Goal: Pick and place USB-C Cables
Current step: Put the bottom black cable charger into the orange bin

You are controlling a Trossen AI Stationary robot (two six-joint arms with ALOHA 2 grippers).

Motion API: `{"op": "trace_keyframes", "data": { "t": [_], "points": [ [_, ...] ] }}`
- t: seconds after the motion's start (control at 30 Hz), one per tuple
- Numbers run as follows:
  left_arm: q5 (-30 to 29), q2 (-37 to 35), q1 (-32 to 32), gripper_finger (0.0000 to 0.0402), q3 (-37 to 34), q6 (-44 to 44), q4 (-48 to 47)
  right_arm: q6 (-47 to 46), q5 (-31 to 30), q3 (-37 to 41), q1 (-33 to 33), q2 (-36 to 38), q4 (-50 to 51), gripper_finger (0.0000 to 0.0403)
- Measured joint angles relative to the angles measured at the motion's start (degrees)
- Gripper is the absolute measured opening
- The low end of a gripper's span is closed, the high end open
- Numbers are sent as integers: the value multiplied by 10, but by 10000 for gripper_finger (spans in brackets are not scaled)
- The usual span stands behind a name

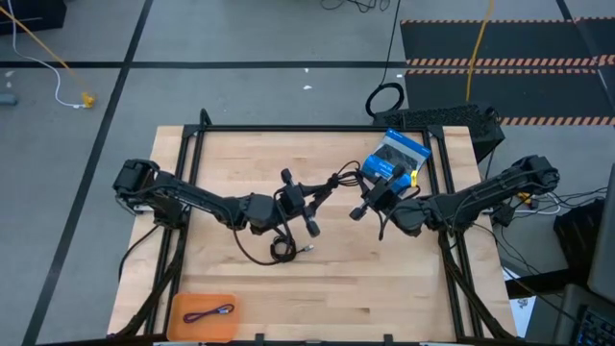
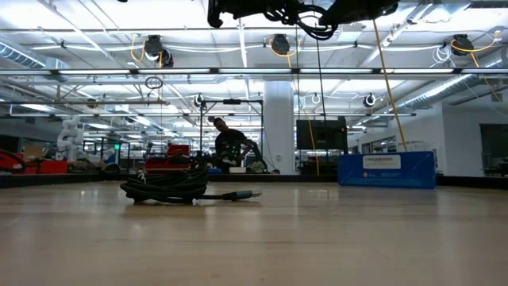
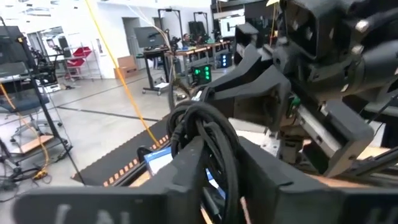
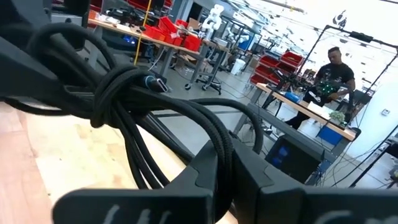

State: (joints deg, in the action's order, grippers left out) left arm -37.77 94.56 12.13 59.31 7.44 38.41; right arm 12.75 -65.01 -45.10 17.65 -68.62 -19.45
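A loose black USB-C cable bundle [image 1: 338, 181] hangs in the air between my two grippers, above the middle of the table. My left gripper [image 1: 315, 195] is shut on its left end and my right gripper [image 1: 363, 192] on its right end. In the low view the bundle [image 2: 308, 19] is high above the board. A second black cable [image 1: 282, 248], coiled, rests flat on the wood below the left gripper; it also shows in the low view [image 2: 167, 187]. The purplish-blue cable [image 1: 209, 311] lies in the orange tray [image 1: 183, 298] at the near left corner. My left gripper pinches several strands at one looped end of the bundle [image 3: 208, 127] between its two fingers, coming level from the table's left. The cable is lifted clear. My right gripper pinches strands at the opposite end [image 4: 219, 146] between its fingers, level from the right; the wrapped middle [image 4: 124, 87] hangs free between the grippers.
A blue packaged box [image 1: 396, 159] lies near the far right corner, close behind the right gripper, and stands out in the low view [image 2: 386, 169]. Bare wood lies near the table's front edge. People work at benches in the room beyond.
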Motion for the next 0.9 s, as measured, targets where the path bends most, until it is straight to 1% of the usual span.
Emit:
{"op": "trace_keyframes", "data": {
  "t": [0.13,0.23,0.3,0.47,0.67,0.77,0.9],
  "points": [
    [-1,0,0,38,0,14,-6,0,0,0,0,0,0,26],
    [0,0,0,21,0,19,-13,0,5,0,1,0,0,53],
    [2,-3,0,20,0,25,-16,-1,6,0,4,0,0,76],
    [2,-9,0,35,0,25,-28,-6,7,0,19,6,0,144],
    [2,-9,0,26,0,28,-30,-35,7,0,30,27,8,221],
    [2,-9,0,26,0,29,-31,-52,7,0,38,39,23,250],
    [2,-23,-1,30,0,38,-45,-63,8,0,50,56,38,274]
  ]
}}
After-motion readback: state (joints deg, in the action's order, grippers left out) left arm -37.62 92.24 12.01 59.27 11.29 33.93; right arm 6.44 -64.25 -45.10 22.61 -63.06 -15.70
